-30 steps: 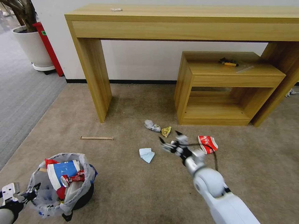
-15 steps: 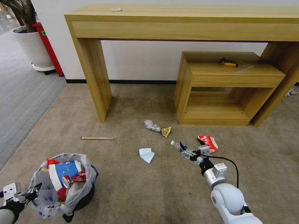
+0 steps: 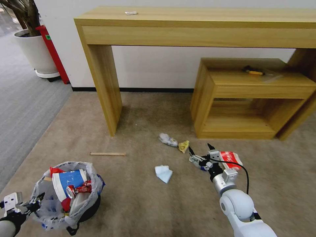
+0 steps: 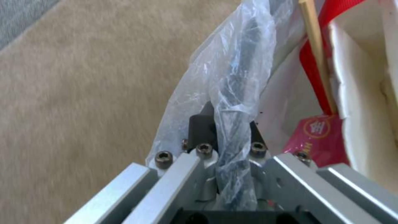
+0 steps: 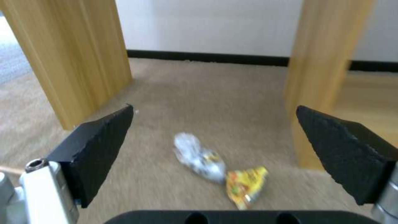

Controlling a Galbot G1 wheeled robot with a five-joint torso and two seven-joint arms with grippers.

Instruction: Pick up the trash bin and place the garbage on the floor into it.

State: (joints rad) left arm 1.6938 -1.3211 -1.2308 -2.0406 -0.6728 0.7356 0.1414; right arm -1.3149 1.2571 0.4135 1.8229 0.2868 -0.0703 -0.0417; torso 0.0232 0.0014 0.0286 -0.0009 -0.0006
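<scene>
One trash bin (image 3: 86,206) stands on the floor (image 3: 138,204) at the robot's near left, its crinkled bag (image 3: 49,210) pulled over the rim. The left claw (image 3: 33,203) is clenched on that rim; in the left wrist view the bag (image 4: 232,93) and the black rim run straight between its two closed fingers (image 4: 199,130). Inside the bin, four pieces can be counted: one blue-white paper cup (image 3: 67,179) lying on its side, one crushed red can (image 3: 79,189), a red wrapper (image 3: 55,171) and, seen from the left wrist, a wooden stick (image 4: 317,49) standing against a white slipper (image 4: 360,118). A red packet (image 4: 317,137) beside it bears a round white emblem whose characters cannot be read.

Six pieces lie loose on the floor: one wooden stick (image 3: 107,153), its long axis running left to right; one tissue (image 3: 163,173); one crumpled silver-white wrapper (image 3: 168,140) touching one yellow wrapper (image 3: 184,146); one plastic bottle, mostly hidden under the right claw; and one red-white carton (image 3: 231,157), with lettering too small to read.

The right claw (image 3: 200,150) hangs released, fingers wide apart, just beside the carton and near the yellow wrapper. From the right wrist, the silver wrapper (image 5: 199,158) and yellow wrapper (image 5: 247,185) sit between its spread fingers (image 5: 99,149).

One long wooden surface (image 3: 197,23) and one lower wooden shelf unit (image 3: 256,98) stand against the wall.
</scene>
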